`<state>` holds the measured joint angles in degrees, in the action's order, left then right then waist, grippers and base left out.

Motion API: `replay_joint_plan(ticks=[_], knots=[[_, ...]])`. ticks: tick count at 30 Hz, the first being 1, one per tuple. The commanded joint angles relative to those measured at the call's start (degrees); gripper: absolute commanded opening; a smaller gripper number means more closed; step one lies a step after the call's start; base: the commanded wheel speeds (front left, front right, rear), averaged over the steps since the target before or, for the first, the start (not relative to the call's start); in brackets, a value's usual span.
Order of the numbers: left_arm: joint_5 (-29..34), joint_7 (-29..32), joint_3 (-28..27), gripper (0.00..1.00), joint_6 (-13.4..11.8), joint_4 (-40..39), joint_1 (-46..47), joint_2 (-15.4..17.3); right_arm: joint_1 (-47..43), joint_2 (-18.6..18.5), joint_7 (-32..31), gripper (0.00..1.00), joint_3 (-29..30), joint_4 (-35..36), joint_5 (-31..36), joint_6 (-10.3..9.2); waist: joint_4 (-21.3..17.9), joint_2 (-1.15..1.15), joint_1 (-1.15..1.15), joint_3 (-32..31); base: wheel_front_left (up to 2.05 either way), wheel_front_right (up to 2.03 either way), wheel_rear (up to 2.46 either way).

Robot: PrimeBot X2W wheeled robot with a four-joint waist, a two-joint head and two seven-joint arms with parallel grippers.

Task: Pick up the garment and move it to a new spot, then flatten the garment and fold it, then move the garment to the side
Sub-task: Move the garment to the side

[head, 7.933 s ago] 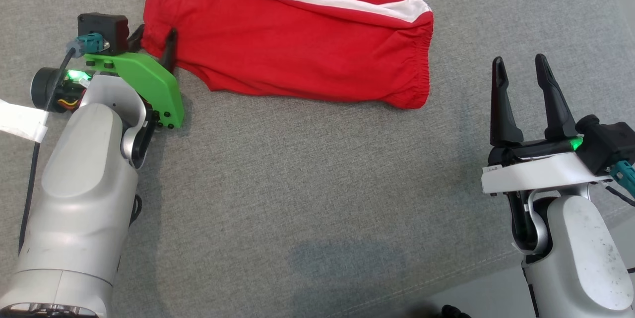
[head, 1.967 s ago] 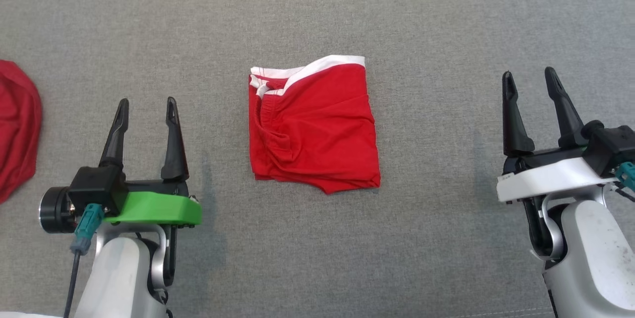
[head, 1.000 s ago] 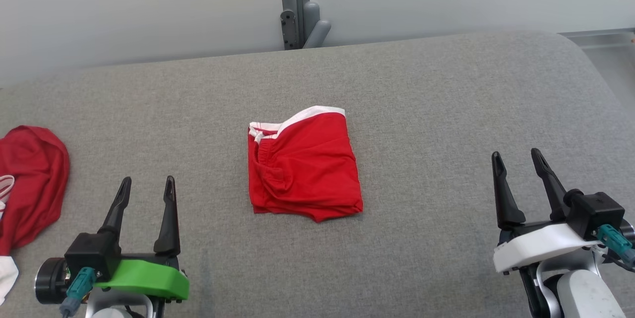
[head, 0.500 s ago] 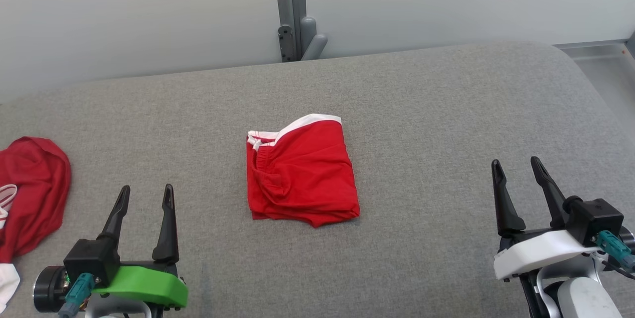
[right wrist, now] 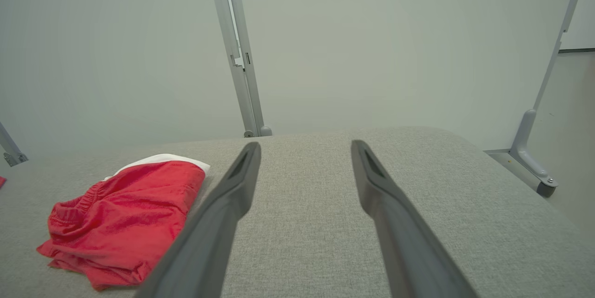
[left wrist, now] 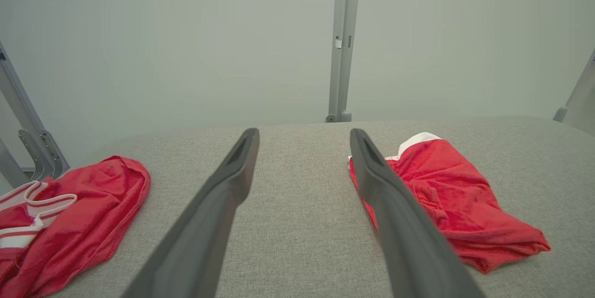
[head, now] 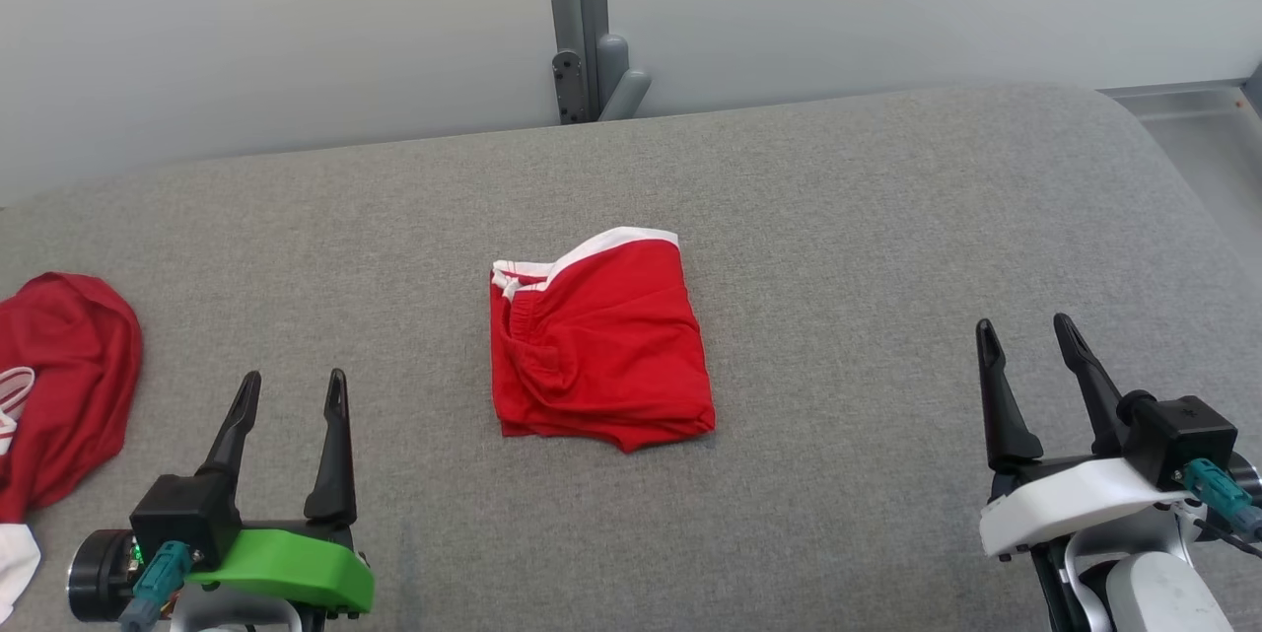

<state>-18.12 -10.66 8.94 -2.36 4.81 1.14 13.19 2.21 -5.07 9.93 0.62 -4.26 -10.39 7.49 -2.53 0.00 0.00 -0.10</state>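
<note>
**Head view.** We see the garment [head: 599, 341], red with a white band, lying folded into a compact, roughly square packet near the middle of the grey pad [head: 848, 218]. The white band runs along its far edge and the gathered waist shows at its left side. The near edge ends in a slightly uneven stack of layers. The garment lies free of both grippers.

The left gripper [head: 294, 378] sits at the lower left on a green mount, and the right gripper [head: 1023, 323] sits at the lower right on a white mount. We find the fingers of both spread wide with nothing held. Each gripper points away from the robot and stands well apart from the garment, which lies between them.

A heap [head: 69, 395] of red and white cloth lies crumpled at the pad's left edge, beyond the left gripper. Behind the pad we note a pale wall [head: 296, 21] and a grey post [head: 577, 21].

**Wrist views.** From the left wrist, the garment appears to the right of the fingers, partly hidden by one of them, and the heap appears to their left. From the right wrist, the garment lies to the left of the fingers. Between each pair of fingers we see bare pad.
</note>
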Motion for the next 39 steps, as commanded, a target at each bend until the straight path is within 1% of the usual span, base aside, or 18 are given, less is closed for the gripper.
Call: replay_joint_plan(ticks=[1, 14, 18, 21, 22, 24, 30, 34, 39], knots=[[-0.3, -0.2, 0.0, 1.00, -0.3, 0.3, 0.4, 0.3, -0.1, 0.0, 0.1, 1.00, 0.1, -0.2, 0.1, 0.00, 0.1, 0.00, 0.00, 0.0, 0.00, 0.00, 0.00], [-0.5, -0.8, 0.6, 1.00, -0.5, 1.2, 1.3, 0.1, 0.3, -0.5, 0.2, 1.00, 0.2, -0.7, -0.2, 0.00, 0.4, 0.00, 0.00, 0.1, 0.00, 0.00, 0.00], [-0.4, -0.7, 1.1, 1.00, -0.1, 0.7, 2.6, 0.1, 0.4, -0.6, 0.2, 1.00, 1.0, -0.7, -0.4, 0.00, 1.7, 0.00, 0.00, 1.1, 0.00, 0.00, 0.00], [0.1, -0.8, 1.6, 1.00, 0.0, 0.3, 4.1, 0.0, 2.3, -1.2, -0.2, 1.00, 0.7, -1.5, -0.8, 0.00, 3.3, 0.00, 0.00, 2.9, 0.00, 0.00, 0.00], [0.1, -1.0, 2.0, 1.00, 0.1, 0.2, 5.5, -0.4, 3.7, -2.0, -0.1, 1.00, -0.5, -2.8, -1.5, 0.00, 4.7, 0.00, 0.00, 4.5, 0.00, 0.00, 0.00], [0.4, -1.1, 2.6, 1.00, 0.5, 0.3, 7.0, -0.6, 5.8, -2.9, 0.2, 1.00, -1.9, -4.8, -2.2, 0.00, 6.0, 0.00, 0.00, 6.2, 0.00, 0.00, 0.00], [1.1, -2.3, 4.2, 1.00, 1.3, 1.2, 11.2, -1.8, 13.1, -4.4, -0.6, 1.00, -8.7, -13.2, -6.2, 0.00, 10.2, 0.00, 0.00, 10.5, 0.00, 0.00, 0.00], [1.5, -3.1, 5.2, 1.00, 1.8, 2.2, 13.3, -2.8, 18.5, -5.3, -3.6, 1.00, -15.4, -19.3, -11.1, 0.00, 12.4, 0.00, 0.00, 12.9, 0.00, 0.00, 0.00], [1.8, -3.7, 5.6, 1.00, 1.9, 3.8, 14.9, -3.9, 23.8, -6.7, -6.1, 1.00, -23.9, -24.1, -17.8, -0.02, 13.9, 0.00, 0.00, 14.8, 0.00, 0.00, 0.00]])
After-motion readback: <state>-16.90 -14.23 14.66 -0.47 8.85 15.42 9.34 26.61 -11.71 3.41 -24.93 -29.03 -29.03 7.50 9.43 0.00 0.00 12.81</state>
